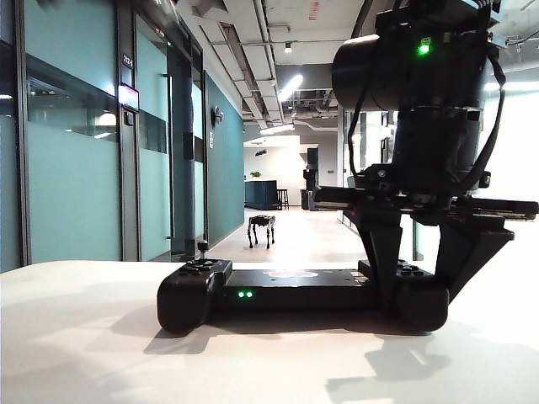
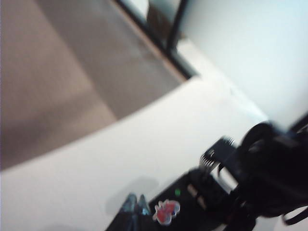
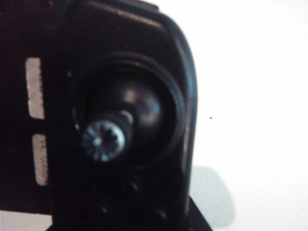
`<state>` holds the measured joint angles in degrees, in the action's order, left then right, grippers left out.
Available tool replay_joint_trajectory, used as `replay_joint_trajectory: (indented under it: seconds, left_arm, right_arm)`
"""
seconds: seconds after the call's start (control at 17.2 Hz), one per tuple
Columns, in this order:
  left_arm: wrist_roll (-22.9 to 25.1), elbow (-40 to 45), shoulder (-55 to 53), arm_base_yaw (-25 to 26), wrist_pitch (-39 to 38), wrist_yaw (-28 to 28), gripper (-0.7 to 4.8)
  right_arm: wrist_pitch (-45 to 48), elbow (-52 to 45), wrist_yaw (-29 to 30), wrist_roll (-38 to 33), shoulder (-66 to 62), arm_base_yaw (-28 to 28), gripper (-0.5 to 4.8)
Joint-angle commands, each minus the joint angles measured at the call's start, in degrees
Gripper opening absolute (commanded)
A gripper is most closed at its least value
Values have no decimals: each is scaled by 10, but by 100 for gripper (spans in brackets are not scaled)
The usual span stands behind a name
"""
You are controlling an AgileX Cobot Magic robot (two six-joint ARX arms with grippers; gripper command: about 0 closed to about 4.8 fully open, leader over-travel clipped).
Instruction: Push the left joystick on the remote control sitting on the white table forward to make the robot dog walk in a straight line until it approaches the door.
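Observation:
The black remote control (image 1: 286, 290) lies on the white table (image 1: 84, 337), its two green LEDs (image 1: 245, 294) lit. The left joystick (image 1: 202, 247) stands upright and untouched on the left handle. My right gripper (image 1: 418, 299) is shut on the remote control's right handle, a finger on each side. The right wrist view shows the other thumbstick (image 3: 103, 140) up close. My left gripper (image 2: 136, 204) is out of the exterior view; in the blurred left wrist view its tips are together over the remote control (image 2: 192, 207), beside the red-white logo (image 2: 166, 211). The robot dog (image 1: 261, 229) stands far down the corridor.
Teal glass walls and a glass door (image 1: 181, 151) line the corridor's left side. A dark counter (image 1: 261, 194) stands at the far end beyond the robot dog. My right arm (image 2: 274, 178) rises over the remote control's right half. The table's far edge (image 2: 144, 108) meets grey floor (image 2: 72, 72).

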<state>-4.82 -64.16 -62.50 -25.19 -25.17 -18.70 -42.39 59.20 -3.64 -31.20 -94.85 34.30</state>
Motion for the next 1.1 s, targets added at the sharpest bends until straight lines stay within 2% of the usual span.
replay_joint_trajectory:
  seconds: [0.06,0.23,0.29,0.35,0.41,0.58,0.87,1.1]
  left_arm:
    - [-3,-4,88,0,-12,37,-5]
    - [-1,-4,173,0,-75,93,-5]
    - [-1,-3,194,0,-93,111,-5]
    - [-1,-3,211,0,-104,122,-6]
    - [-1,-3,221,0,-111,126,-5]
    - [-2,-3,238,0,-127,125,-5]
    - [-13,-3,242,0,-151,125,-5]
    - [-13,-3,243,0,-151,125,-5]
  right_arm:
    - [7,0,-12,2,2,1,210]
    - [7,0,-14,2,2,1,214]
    - [6,0,-14,3,2,1,262]
    - [7,0,-2,23,2,1,333]
    - [6,0,9,37,2,1,371]
    - [-1,2,28,42,3,1,369]
    - [-98,65,19,68,13,1,369]
    - [-123,75,16,71,80,1,367]
